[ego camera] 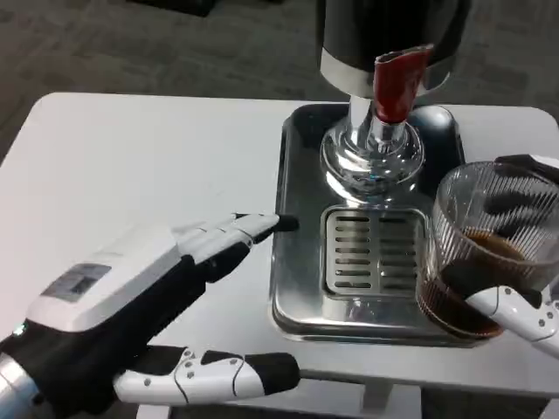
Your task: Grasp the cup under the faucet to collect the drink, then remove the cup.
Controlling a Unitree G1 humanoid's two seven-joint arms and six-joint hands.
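One camera, high on the robot, looking down.

It faces forward and steeply down at the white table (pixel 131 166), close in, with the metal tray (pixel 301 288) just right of centre and dark carpet along the top edge.
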